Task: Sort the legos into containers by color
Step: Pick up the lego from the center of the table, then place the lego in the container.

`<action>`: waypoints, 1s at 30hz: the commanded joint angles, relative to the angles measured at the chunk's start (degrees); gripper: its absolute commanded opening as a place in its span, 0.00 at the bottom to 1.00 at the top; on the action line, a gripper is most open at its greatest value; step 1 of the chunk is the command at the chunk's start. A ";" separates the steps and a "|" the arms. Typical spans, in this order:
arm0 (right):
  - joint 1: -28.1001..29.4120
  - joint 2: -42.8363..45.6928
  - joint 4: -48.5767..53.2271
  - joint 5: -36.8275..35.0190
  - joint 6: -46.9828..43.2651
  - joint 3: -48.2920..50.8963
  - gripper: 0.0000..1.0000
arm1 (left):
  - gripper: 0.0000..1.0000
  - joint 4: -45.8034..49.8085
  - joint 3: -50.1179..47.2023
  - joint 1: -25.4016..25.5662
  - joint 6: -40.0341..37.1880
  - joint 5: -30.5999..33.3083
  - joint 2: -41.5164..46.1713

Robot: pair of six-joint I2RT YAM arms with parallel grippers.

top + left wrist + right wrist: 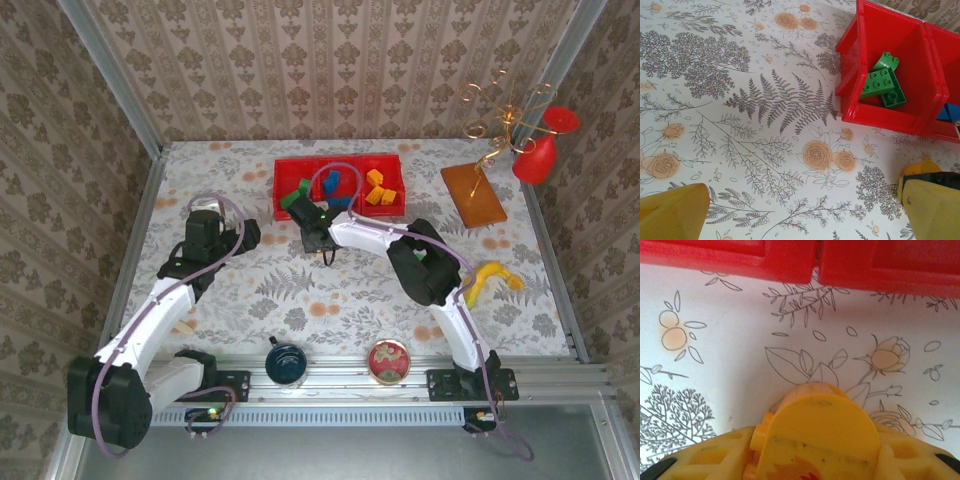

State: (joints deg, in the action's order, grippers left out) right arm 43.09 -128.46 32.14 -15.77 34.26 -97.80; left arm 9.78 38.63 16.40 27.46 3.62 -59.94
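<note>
Pinching a rounded yellow lego [820,435] low over the worktop [730,370], the right pincer [322,238] sat just before the red tray [340,163]; a shallow hold could let it slip, or the tray's near wall could snag it on lifting. The left pincer [800,200] gaped wide, empty.

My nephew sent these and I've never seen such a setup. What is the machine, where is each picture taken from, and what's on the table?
These are two robot arms bolted at the near edge of a table. The wide picture looks down from above and behind them; the other two come from cameras on the wrists. On it sits a red tray holding green legos, blue legos and orange-yellow legos in separate compartments; nearer are a dark blue cup, a round red tin and a yellow banana-like object. The left gripper is open and empty. The right gripper is closed on a rounded yellow lego.
</note>
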 commanded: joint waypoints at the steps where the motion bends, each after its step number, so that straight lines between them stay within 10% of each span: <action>1: -0.98 5.56 -0.17 -0.07 -0.86 2.15 0.22 | 1.00 -0.55 0.17 -0.51 0.76 -0.38 0.00; 16: -11.47 22.06 -0.78 -5.63 -6.81 9.43 0.21 | 1.00 -0.90 0.57 -0.47 0.94 -0.67 -0.15; 30: -20.52 14.92 -2.88 -6.34 -13.40 1.44 0.23 | 1.00 -0.58 0.83 -0.48 0.81 -0.63 -0.84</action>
State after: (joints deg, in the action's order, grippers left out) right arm 23.29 -111.44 30.02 -21.02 23.11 -93.51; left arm 9.78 38.63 16.40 27.46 3.42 -60.42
